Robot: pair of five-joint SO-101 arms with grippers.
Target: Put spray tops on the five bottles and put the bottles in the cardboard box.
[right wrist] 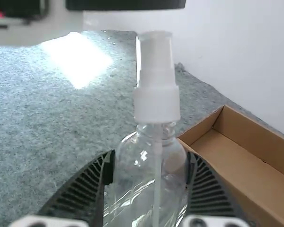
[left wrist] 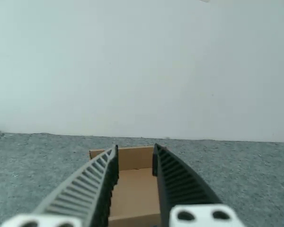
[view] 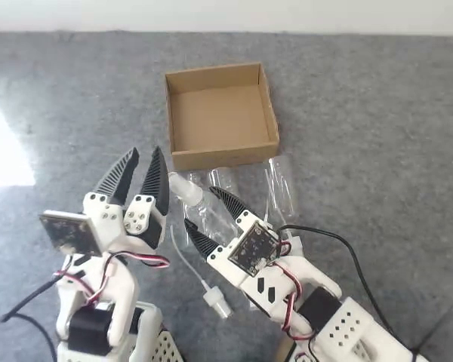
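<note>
The cardboard box (view: 223, 156) stands open at the back middle of the grey table, with nothing in it. My right gripper (view: 199, 207) is shut on a clear bottle (right wrist: 149, 165) that carries a white spray top (right wrist: 155, 80); the bottle's top points toward my left gripper. More clear bottles (view: 283, 185) lie without tops just in front of the box. A loose spray top (view: 217, 300) with its thin tube lies between the two arms. My left gripper (view: 146, 151) is raised left of the bottles, open and holding nothing, facing the box (left wrist: 132, 157).
The grey table surface (view: 377, 113) has free room to the right and left of the box. A bright patch of light (view: 4, 158) lies at the left edge. A black cable (view: 347, 256) runs beside the right arm.
</note>
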